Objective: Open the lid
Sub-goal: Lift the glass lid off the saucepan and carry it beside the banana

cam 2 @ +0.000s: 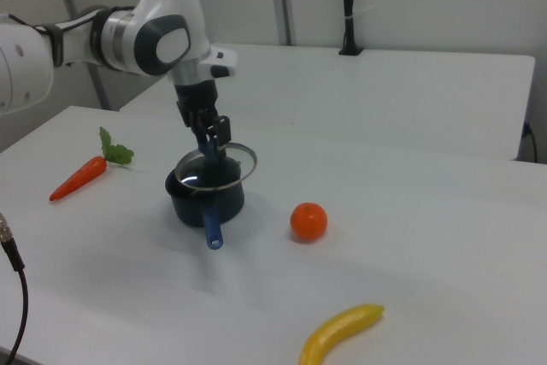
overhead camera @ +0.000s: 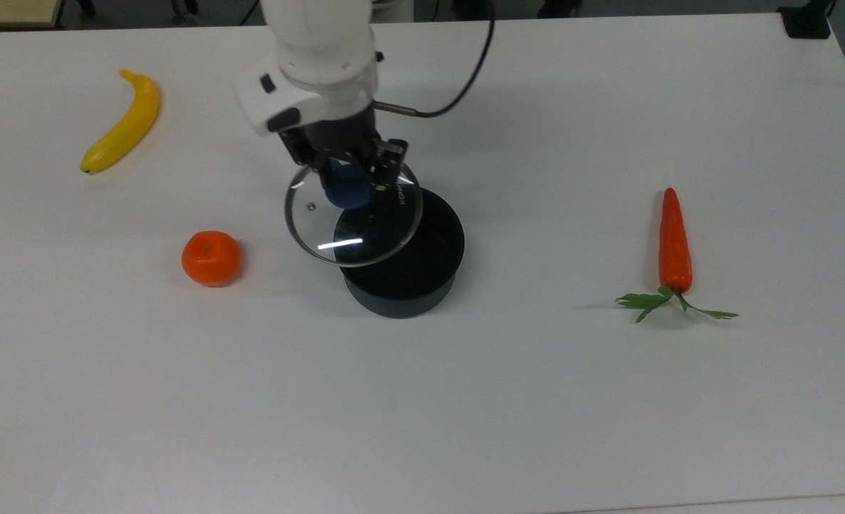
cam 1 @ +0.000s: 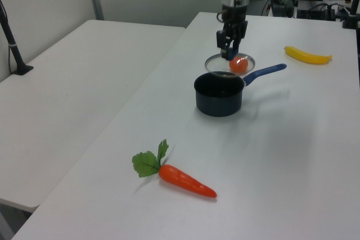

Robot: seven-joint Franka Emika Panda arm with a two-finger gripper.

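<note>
The lid hangs in the air, lifted clear of the saucepan, its glass disc overlapping the pan's upper-left rim in the top view. My pincer is clamped on the lid's blue knob, one finger on each side. In the left view the lid floats above and behind the open saucepan, whose long blue handle points toward the left view's right.

The surface is plain white. In the top view a tangerine sits at the left of the pan, a banana lies in the upper left, and a carrot with green leaves lies at the right, all well apart from the pan. A dark cable loops from my wrist.

In the left view a second white table stands beside mine at the left, with pale wall panels behind it. The right view shows another white table behind, with a black post standing on it against a pale wall.
</note>
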